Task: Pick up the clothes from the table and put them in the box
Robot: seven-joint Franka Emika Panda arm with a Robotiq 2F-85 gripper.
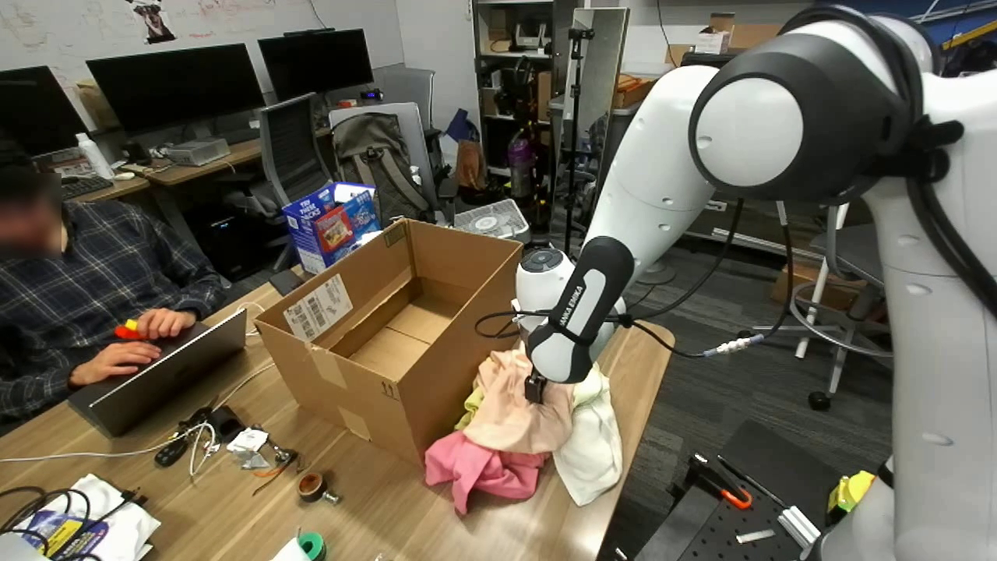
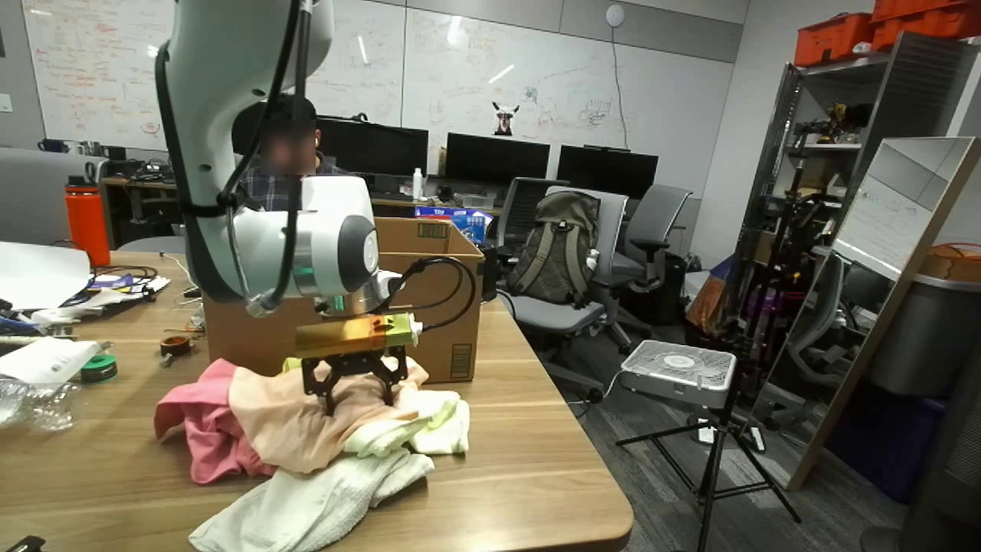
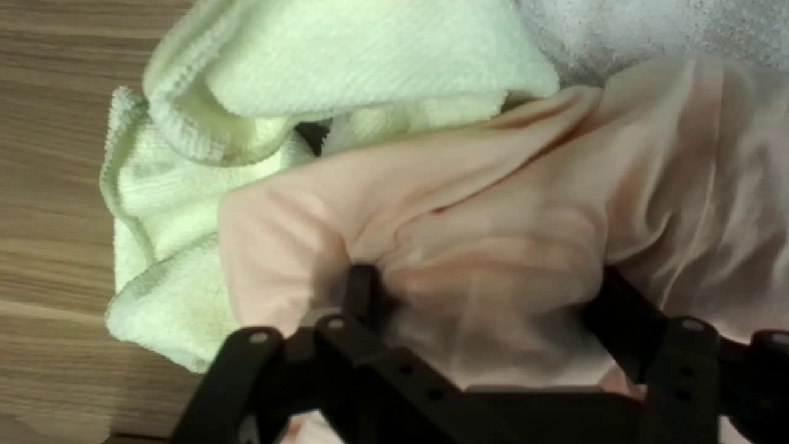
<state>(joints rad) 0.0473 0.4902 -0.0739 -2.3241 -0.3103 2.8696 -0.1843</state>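
Observation:
The clothes lie heaped on the wooden table [image 2: 529,460] against the cardboard box [image 1: 343,382]. On top is a beige garment [image 2: 276,422]; a pink one [image 1: 483,471] spreads out beneath it. White-cream cloth [image 2: 314,506] trails over the tabletop, and a bit of yellow cloth [image 1: 471,405] peeks out by the box wall. Pale yellowish towelling [image 3: 370,55] borders the beige fabric in the wrist view. My gripper [image 3: 487,274] points down with its jaws wide apart, fingertips pushed into the beige garment. A fold of that fabric bulges loosely between them; the tips themselves are partly buried.
The box's open top faces up right beside my wrist. A seated person works at a laptop [image 1: 171,374] beyond it. A tape roll [image 1: 311,487], cables and a plastic packet [image 1: 86,518] lie on the table. The tabletop's edge [image 2: 590,475] runs close to the clothes.

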